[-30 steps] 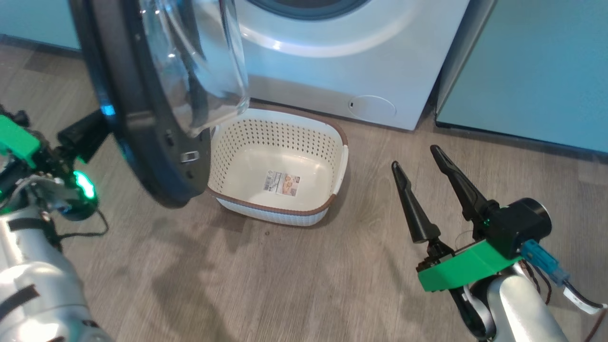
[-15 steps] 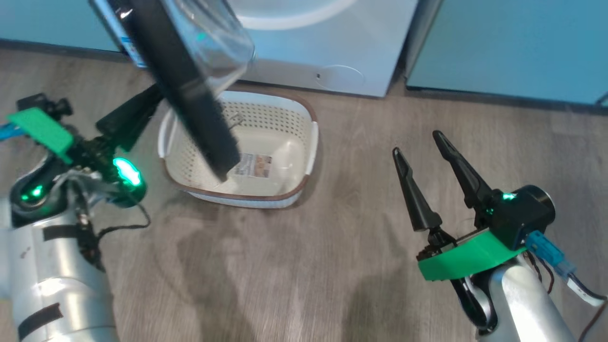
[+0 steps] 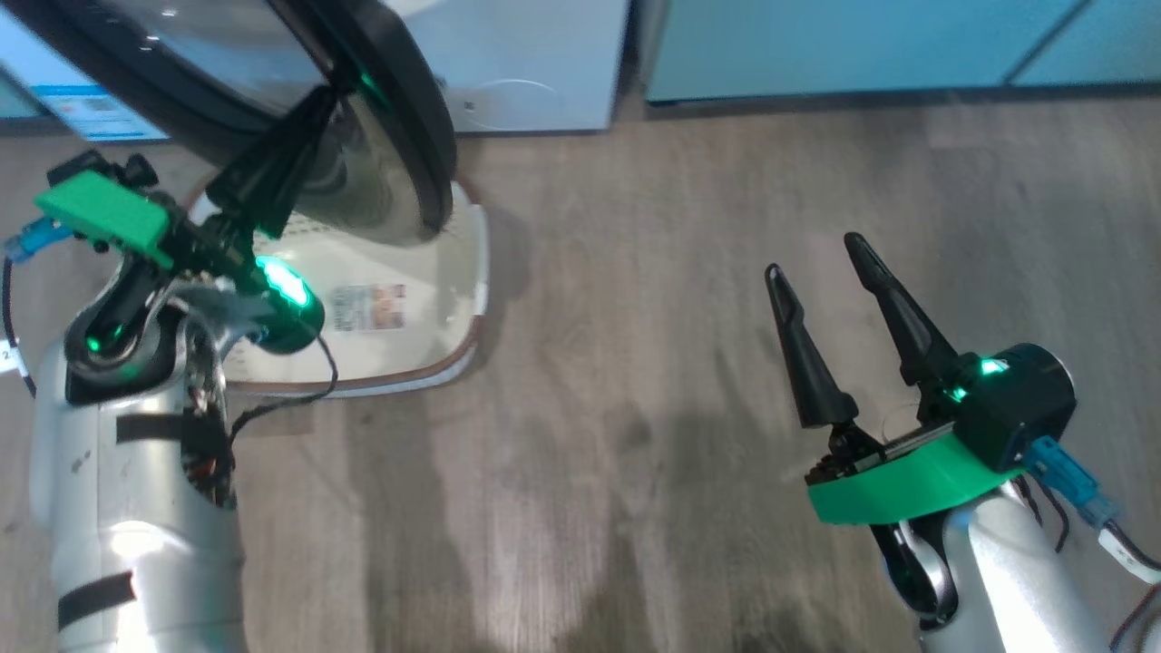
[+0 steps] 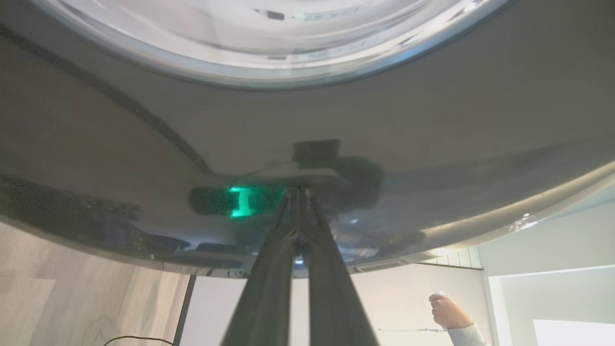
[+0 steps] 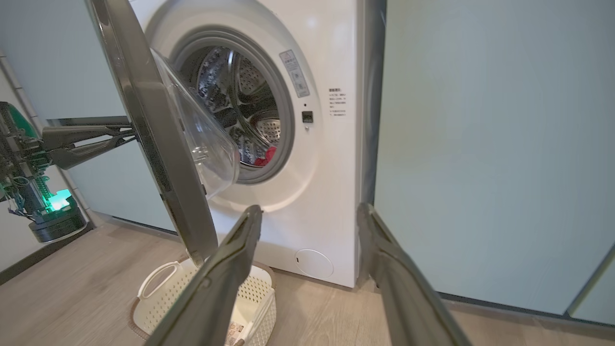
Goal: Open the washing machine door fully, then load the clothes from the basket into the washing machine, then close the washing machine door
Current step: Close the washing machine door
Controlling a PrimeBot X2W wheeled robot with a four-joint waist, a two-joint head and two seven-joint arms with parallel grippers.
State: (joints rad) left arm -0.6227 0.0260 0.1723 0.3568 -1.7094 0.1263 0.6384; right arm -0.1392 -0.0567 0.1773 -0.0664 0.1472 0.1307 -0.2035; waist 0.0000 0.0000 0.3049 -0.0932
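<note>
The washing machine door [image 3: 408, 100] stands part open, its black rim hanging over the white basket [image 3: 478, 272]. My left gripper [image 3: 336, 91] is shut, and its tips press on the door's outer black face [image 4: 432, 144]. From the right wrist view, the left gripper [image 5: 132, 132] leans on the door [image 5: 158, 144] from outside. Red clothes [image 5: 266, 156] lie inside the drum of the washing machine [image 5: 331, 168]. The basket [image 5: 158, 288] holds nothing but its label. My right gripper [image 3: 816, 263] hovers open over the floor, well right of the basket.
Pale teal cabinets [image 3: 816, 36] flank the washing machine [image 3: 535, 63] on its right. Wood floor [image 3: 635, 363] spreads between my two arms. A person's hand [image 4: 447, 312] shows far off in the left wrist view.
The head view has swung right, sliding machine and basket leftward. The door has swung toward the machine and now hangs over the basket, my shut left gripper still against it. The right gripper stays open.
</note>
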